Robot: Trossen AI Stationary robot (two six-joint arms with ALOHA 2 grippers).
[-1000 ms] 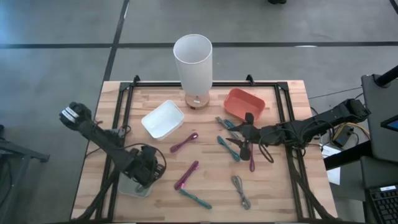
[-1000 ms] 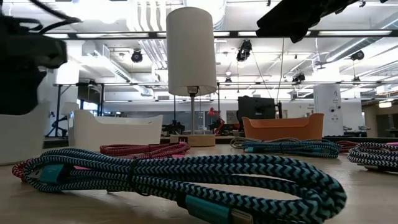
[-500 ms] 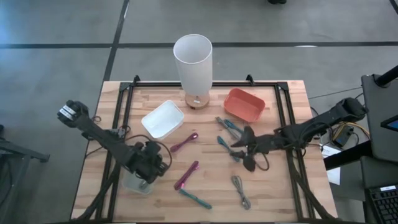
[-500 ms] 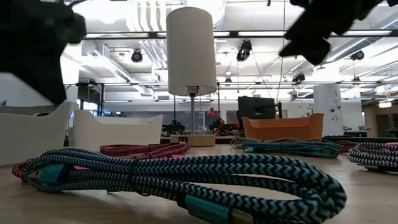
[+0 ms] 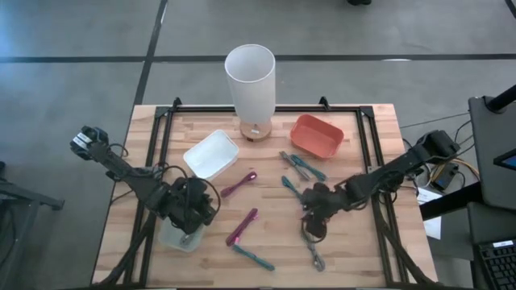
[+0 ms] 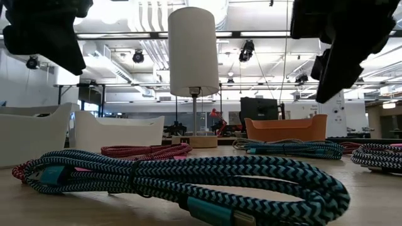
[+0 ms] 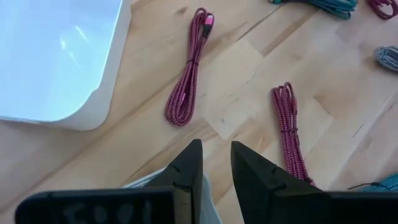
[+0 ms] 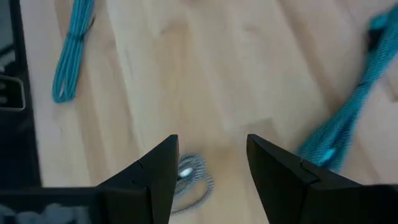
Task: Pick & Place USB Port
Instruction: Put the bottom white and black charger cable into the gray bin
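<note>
Several braided USB cables lie flat on the wooden table: three pink (image 5: 239,184) (image 5: 242,227), teal ones (image 5: 254,258) (image 5: 294,192) and two grey ones (image 5: 312,246). My left gripper (image 5: 192,213) hangs over the far right edge of a clear bin (image 5: 173,239). In its wrist view the left gripper (image 7: 216,163) shows a narrow gap with bare wood between the fingers. My right gripper (image 5: 314,216) hovers open above a grey cable's far end (image 8: 189,174), which shows between its fingers, and touches nothing.
A white bin (image 5: 211,153), an orange bin (image 5: 316,134) and a tall white lamp (image 5: 250,80) stand toward the far side. A black frame runs along the table's edges (image 5: 372,161). A teal cable (image 6: 188,176) fills the low view's foreground.
My right gripper has moved toward the near edge, from the teal cables to above a grey cable, and has come lower in the low view. My left gripper has risen from beside the clear bin and shifted slightly toward the right.
</note>
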